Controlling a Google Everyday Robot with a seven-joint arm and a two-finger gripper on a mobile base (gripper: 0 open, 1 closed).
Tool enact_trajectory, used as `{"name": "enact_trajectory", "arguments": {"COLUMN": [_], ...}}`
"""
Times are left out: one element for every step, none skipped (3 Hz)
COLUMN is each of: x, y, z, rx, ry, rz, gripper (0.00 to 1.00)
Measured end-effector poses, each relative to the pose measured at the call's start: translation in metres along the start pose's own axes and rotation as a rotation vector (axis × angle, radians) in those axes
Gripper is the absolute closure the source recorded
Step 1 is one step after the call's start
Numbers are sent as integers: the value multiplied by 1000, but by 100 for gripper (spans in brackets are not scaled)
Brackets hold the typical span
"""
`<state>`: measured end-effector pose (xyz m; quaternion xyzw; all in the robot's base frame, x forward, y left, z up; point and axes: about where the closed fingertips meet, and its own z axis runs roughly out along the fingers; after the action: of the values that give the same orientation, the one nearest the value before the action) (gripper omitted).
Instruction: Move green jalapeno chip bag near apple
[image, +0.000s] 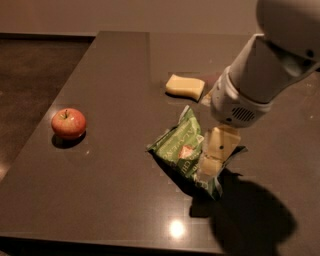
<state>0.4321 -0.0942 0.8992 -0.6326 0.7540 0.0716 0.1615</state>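
The green jalapeno chip bag (182, 145) lies crumpled on the dark table (115, 70), right of centre. The apple (68, 123), small and red, sits near the table's left edge, well apart from the bag. My gripper (212, 162) hangs from the white arm at the upper right and is above the bag's right end, covering part of it.
A pale yellow sponge block (185, 86) lies behind the bag, toward the back of the table. The table's left edge runs diagonally past the apple, with dark floor (35, 75) beyond it. The front edge is close to the bottom of the view.
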Motion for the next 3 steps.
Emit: {"name": "enact_trajectory", "arguments": {"x": [-14, -22, -36], "y": [7, 10, 12], "z": [17, 23, 25], "rx": [-35, -53, -68], "ry": [-4, -6, -2], "rz": [-13, -19, -35], "gripper": [0, 16, 49]}}
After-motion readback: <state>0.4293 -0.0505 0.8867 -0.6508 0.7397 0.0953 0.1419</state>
